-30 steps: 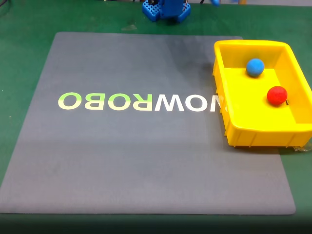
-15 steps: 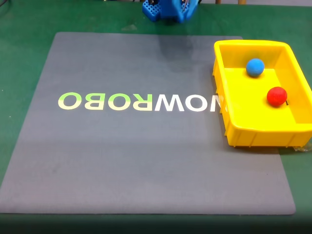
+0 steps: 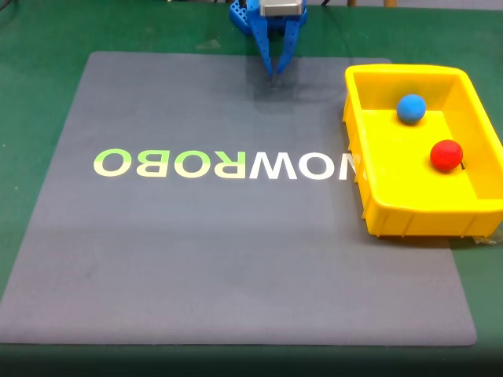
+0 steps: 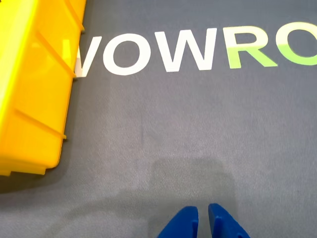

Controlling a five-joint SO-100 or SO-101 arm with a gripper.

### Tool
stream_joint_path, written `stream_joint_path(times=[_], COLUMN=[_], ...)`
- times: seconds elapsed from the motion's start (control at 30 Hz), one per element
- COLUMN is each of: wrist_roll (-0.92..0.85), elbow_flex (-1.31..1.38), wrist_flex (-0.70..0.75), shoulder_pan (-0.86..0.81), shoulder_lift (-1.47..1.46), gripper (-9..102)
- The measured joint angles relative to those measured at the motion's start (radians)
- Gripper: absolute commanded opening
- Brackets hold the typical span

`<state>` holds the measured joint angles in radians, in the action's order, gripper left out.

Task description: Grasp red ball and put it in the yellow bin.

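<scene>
1. The fixed view takes in the whole grey mat (image 3: 236, 236) on the green table (image 3: 31, 47), with the inside of the yellow bin (image 3: 393, 212) open to the camera: the red ball (image 3: 446, 155) lies on the bin floor toward the right wall, and a blue ball (image 3: 411, 108) sits apart from it, nearer the far end.
2. The wrist view shows neither ball; it gives the bin's outer ribbed wall (image 4: 29, 99) at the left edge, and the white and green lettering (image 4: 198, 49) on the mat running across the top (the same lettering reads upside down in the fixed view (image 3: 220, 164)).
3. The blue gripper (image 3: 274, 71) hangs at the far edge of the mat, its fingers coming to a point aimed down at the mat. In the wrist view the fingertips (image 4: 185, 223) stand at the bottom edge with only a thin slit between them, so the gripper (image 4: 203, 223) is closed or all but closed, and it grips nothing.
4. The gripper is well apart from the bin and both balls, over bare mat with its shadow (image 4: 193, 173) just ahead of the tips.
5. The bin's long axis runs from the near side of the fixed view to the far side, along the mat's right edge; its opening faces up.
</scene>
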<state>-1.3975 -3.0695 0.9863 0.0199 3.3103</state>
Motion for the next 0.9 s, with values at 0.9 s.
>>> stream_joint_path(times=[0.9], wrist_roll=[-0.025], elbow_flex=[0.000], wrist_flex=[0.360], shoulder_pan=[-0.037], shoulder_lift=[0.002], gripper=[0])
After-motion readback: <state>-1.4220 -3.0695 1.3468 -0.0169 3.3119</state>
